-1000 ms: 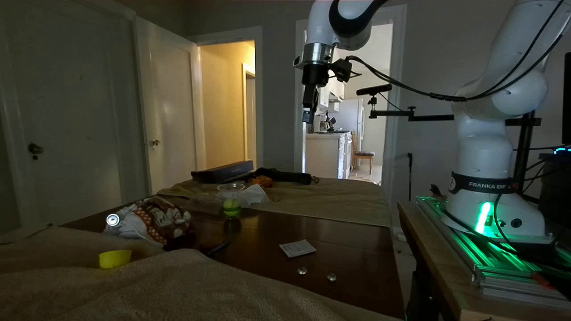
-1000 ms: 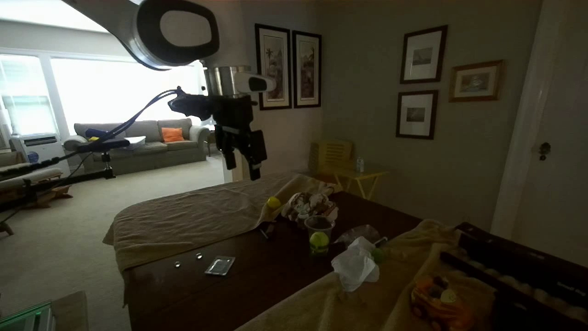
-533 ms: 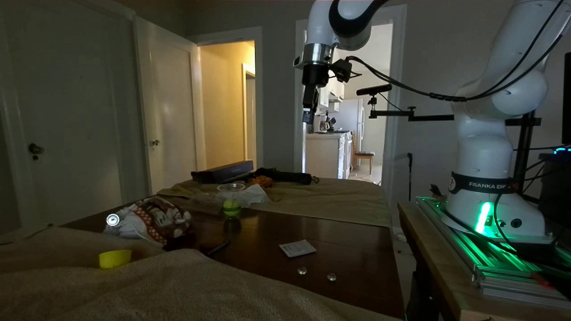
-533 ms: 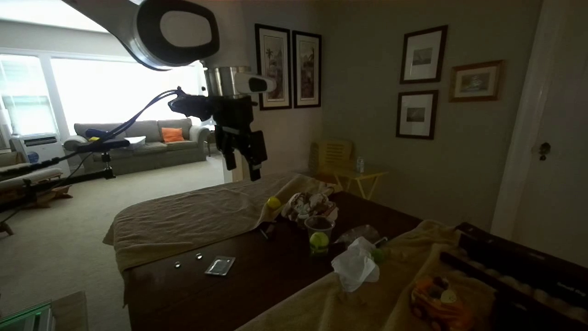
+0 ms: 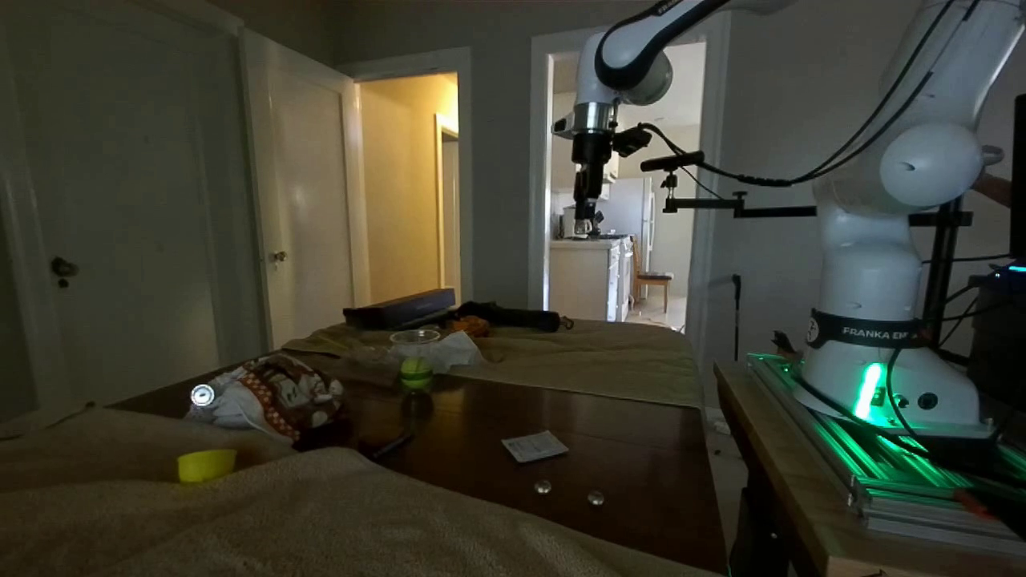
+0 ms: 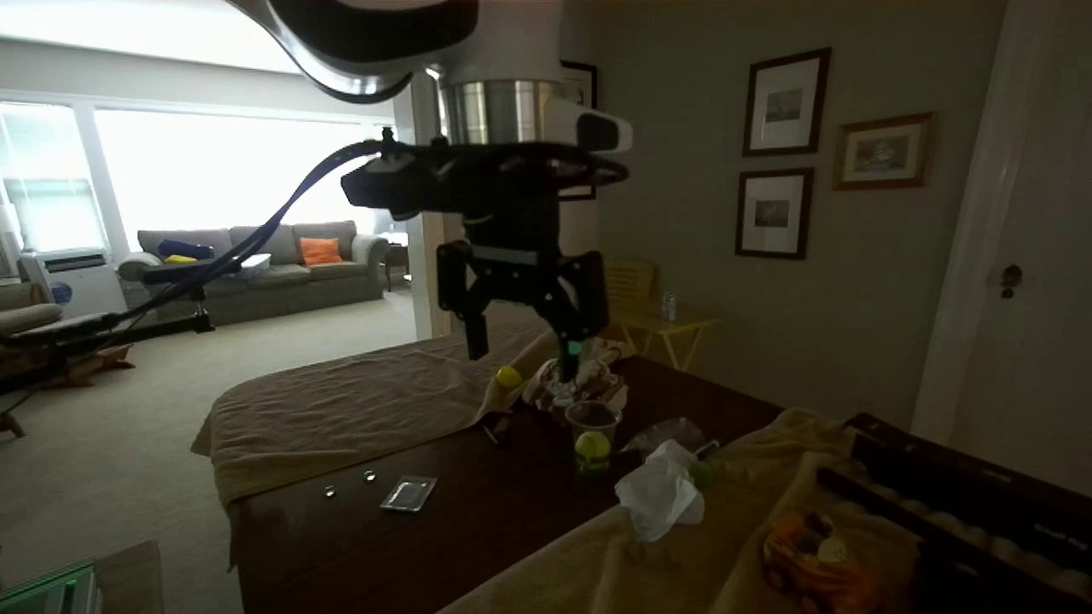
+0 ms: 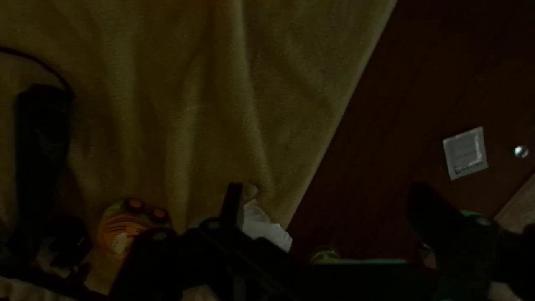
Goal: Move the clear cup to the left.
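Gripper [image 6: 522, 365] hangs pointing down, high over the table [image 6: 384, 546], jaws spread wide, nothing between them; such a gap looks meant to straddle the cup's walls. Clear cup [image 6: 595, 425] stands upright on the bare dark wood, well below; a round yellow-green thing [image 6: 592, 447] shows in its lower part, perhaps contents that steady it. Crumpled white tissue [image 6: 661, 495] lies near it, a patterned bag [image 5: 280, 393] off to another side, so coming in from above seems sensible. Wrist view gives only a sliver, probably of the cup, behind the dark gripper. Whose left is meant: unclear.
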